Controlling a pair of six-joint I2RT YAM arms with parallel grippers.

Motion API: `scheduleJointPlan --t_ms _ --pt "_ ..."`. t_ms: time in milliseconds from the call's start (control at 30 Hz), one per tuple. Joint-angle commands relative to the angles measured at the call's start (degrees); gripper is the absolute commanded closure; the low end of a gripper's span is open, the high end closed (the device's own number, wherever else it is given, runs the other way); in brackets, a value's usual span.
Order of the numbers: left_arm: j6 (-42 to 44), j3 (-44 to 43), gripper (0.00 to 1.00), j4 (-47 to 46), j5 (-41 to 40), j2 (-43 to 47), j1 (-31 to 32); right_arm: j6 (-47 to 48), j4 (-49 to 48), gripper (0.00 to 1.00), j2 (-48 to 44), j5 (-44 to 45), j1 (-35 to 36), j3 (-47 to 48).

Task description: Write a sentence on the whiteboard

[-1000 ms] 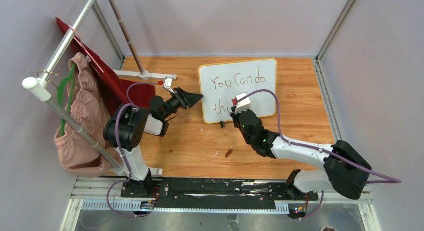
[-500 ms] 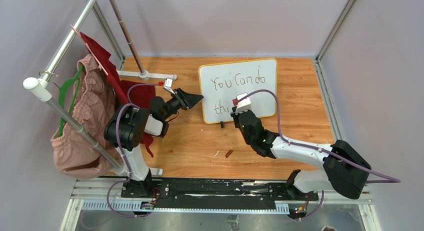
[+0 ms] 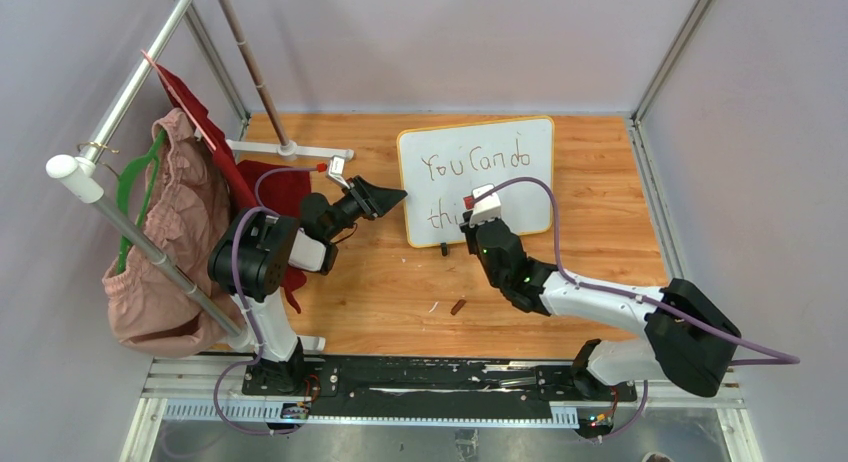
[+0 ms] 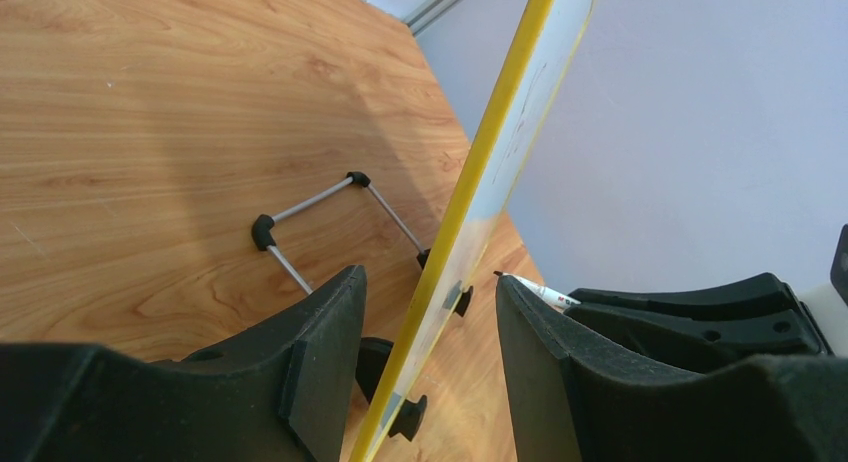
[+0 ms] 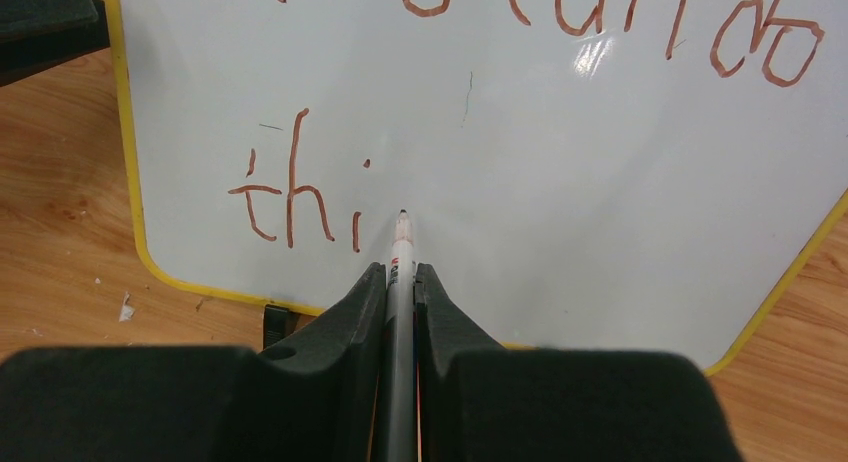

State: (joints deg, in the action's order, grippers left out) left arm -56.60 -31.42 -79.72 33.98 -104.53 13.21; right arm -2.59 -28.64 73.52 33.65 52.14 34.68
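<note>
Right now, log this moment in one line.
left gripper: open, straddling board edge | right gripper: shut on marker | sentence: You Can do thi

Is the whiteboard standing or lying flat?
Standing: the whiteboard rises edge-on from its black feet, a wire prop behind it.

Left arm point(image 3: 268, 327) and right arm point(image 3: 600, 302) — white links, black joints — are trailing purple cables point(image 3: 770, 363); a green light point(image 3: 527, 279) is glowing.
</note>
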Motion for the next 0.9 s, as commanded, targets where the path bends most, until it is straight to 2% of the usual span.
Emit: scheduleJointPlan --t_ms 0,867 --pt "-0.4 0.4 0.44 -3.4 -0.1 -0.3 0.1 -1.1 -0.2 1.00 0.6 0.6 0.7 2.1" --pt "-0.4 0.5 0.44 -3.4 -0.1 -0.4 0.5 -2.8 -1.2 1.00 3.1 1.4 -1.5 3.1"
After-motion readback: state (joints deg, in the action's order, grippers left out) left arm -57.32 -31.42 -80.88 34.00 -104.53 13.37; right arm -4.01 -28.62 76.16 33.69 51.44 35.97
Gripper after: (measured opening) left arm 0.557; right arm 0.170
